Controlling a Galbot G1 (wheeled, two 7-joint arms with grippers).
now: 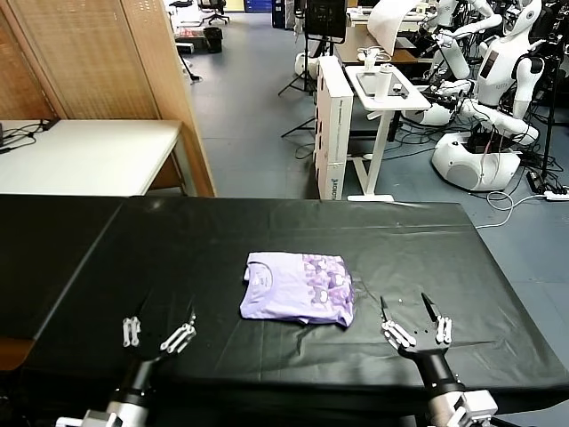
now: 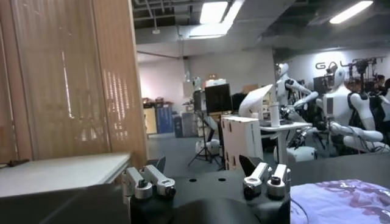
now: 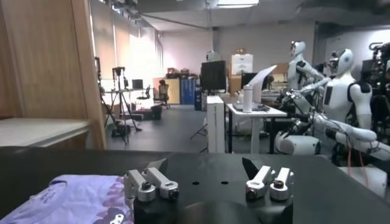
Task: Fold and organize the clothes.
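Folded T-shirt [image 1: 298, 287] on black table [image 1: 427, 240]; both grippers' jaws wide, seemingly hovering; robots [image 1: 498, 80] behind.

a black cloth-covered table [image 1: 267, 240] fills the foreground. beyond it lie a grey-blue floor [image 1: 249, 107], a tall light-wood slatted screen [image 1: 98, 58], a white desk [image 1: 84, 156], a white standing desk [image 1: 387, 89] and bright ceiling strip lights [image 2: 210, 12].
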